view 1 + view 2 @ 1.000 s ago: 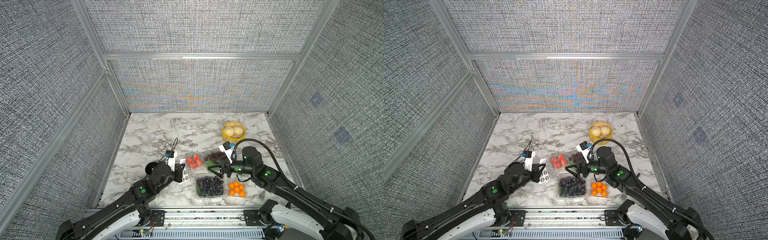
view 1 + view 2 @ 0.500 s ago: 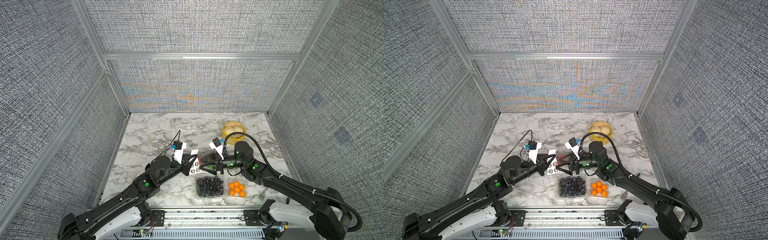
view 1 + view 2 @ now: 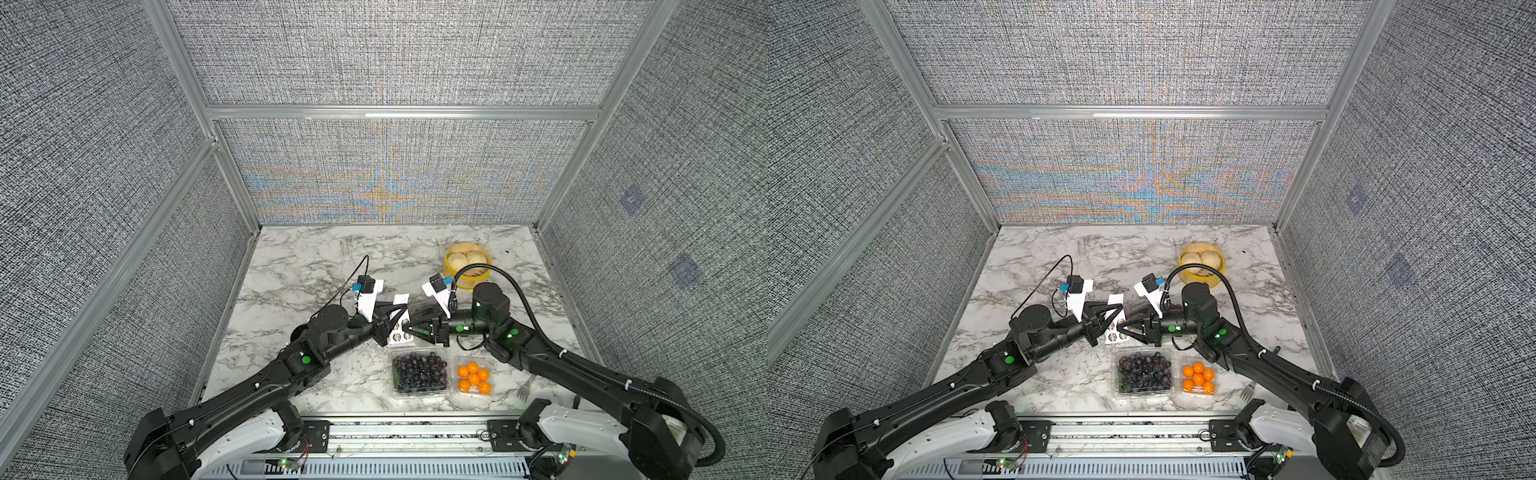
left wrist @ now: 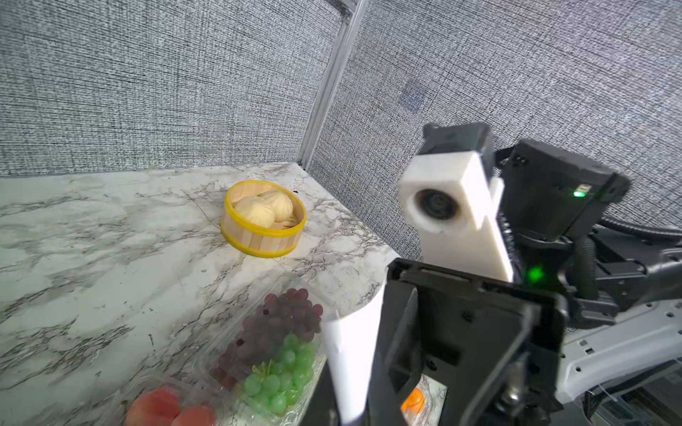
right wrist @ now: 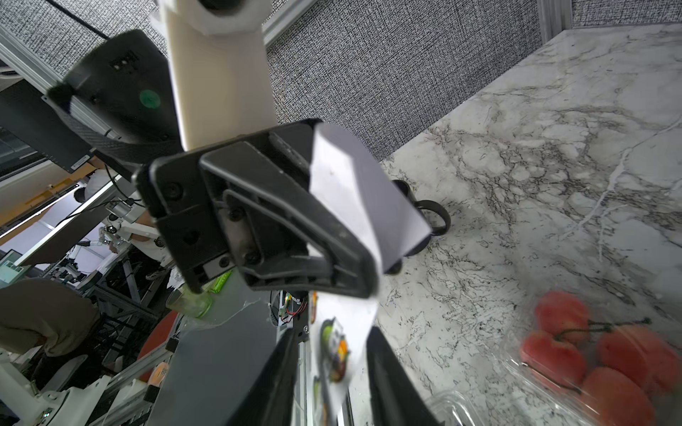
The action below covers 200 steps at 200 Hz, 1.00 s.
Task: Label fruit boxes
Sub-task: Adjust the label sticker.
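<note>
- tabletop (image 3: 316, 266): marble-look slab, smooth, low sheen
- wall panels (image 3: 374, 62): grey woven cloth, rough, matt
- frame rails (image 3: 399, 113): bare brushed metal
- dark grape box (image 3: 419, 372) at 5 o'clock and orange box (image 3: 473, 377) at 4 o'clock: thin clear plastic, glossy
- mixed grape box (image 4: 280, 332) and red fruit box (image 5: 561, 354): same clear shiny plastic
- bamboo steamer (image 4: 264, 241) at 2 o'clock: pale wood slats, matt, with smooth yellow rims
- sticker sheet (image 5: 350, 191): white paper, matt back
- left arm shell (image 3: 249, 395): matt black plastic
- wrist camera mount (image 4: 454, 206): white plastic, matt, slightly grainy
- cable hose (image 4: 638, 229): black ribbed plastic

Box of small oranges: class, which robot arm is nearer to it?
Right. The right arm passes close by the box of small oranges; the left arm lies beyond the box of dark grapes.
</note>
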Motion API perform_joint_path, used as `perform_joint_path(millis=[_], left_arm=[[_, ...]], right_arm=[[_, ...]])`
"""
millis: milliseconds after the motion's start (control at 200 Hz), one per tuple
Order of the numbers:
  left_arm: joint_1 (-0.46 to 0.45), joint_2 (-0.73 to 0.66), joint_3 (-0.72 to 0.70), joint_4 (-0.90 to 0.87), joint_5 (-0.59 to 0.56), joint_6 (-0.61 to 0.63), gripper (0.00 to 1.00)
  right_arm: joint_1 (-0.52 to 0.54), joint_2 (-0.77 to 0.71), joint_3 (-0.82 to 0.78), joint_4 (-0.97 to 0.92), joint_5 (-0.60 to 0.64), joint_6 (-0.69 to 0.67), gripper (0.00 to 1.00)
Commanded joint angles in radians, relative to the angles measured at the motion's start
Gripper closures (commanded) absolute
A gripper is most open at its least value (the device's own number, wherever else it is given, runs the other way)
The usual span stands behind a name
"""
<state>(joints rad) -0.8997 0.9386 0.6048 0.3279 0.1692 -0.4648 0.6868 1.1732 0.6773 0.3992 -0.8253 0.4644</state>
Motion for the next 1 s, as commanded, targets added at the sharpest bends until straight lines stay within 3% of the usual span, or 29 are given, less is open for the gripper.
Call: perform_joint_path(millis=[0, 30, 70, 120, 305, 350, 450, 645, 811, 996], left_arm=[[0.002, 0.007, -0.003, 0.08, 0.059, 0.005, 0.86], [0.002, 0.012, -0.001, 0.079, 0.061, 0.006, 0.86], [0.002, 0.017, 0.005, 0.068, 0.062, 0.008, 0.85], [0.001, 0.023, 0.01, 0.057, 0.064, 0.014, 0.82], [0.056, 0.014, 0.023, 0.055, 0.128, -0.006, 0.3], [0.094, 0.012, 0.029, 0.069, 0.181, -0.025, 0.22], [0.164, 0.021, 0.034, 0.131, 0.295, -0.057, 0.17], [0.17, 0.079, 0.052, 0.242, 0.521, -0.03, 0.16], [0.173, 0.15, 0.092, 0.243, 0.579, 0.006, 0.16], [0.173, 0.193, 0.096, 0.306, 0.652, -0.02, 0.14]], right_arm=[[-0.011, 0.031, 0.0, 0.11, -0.037, 0.051, 0.79], [-0.015, 0.035, 0.0, 0.127, -0.052, 0.054, 0.85], [-0.017, 0.035, -0.002, 0.134, -0.057, 0.055, 1.0], [-0.021, 0.023, -0.002, 0.116, -0.051, 0.045, 1.0], [-0.078, -0.08, -0.029, 0.03, -0.03, 0.02, 1.0], [-0.101, -0.112, -0.041, 0.026, -0.036, 0.022, 1.0], [-0.156, -0.168, -0.058, 0.02, -0.064, 0.02, 1.0], [-0.241, -0.189, -0.053, 0.101, -0.188, 0.058, 1.0], [-0.252, -0.172, -0.052, 0.277, -0.293, 0.138, 1.0], [-0.238, -0.193, -0.023, 0.294, -0.349, 0.13, 1.0]])
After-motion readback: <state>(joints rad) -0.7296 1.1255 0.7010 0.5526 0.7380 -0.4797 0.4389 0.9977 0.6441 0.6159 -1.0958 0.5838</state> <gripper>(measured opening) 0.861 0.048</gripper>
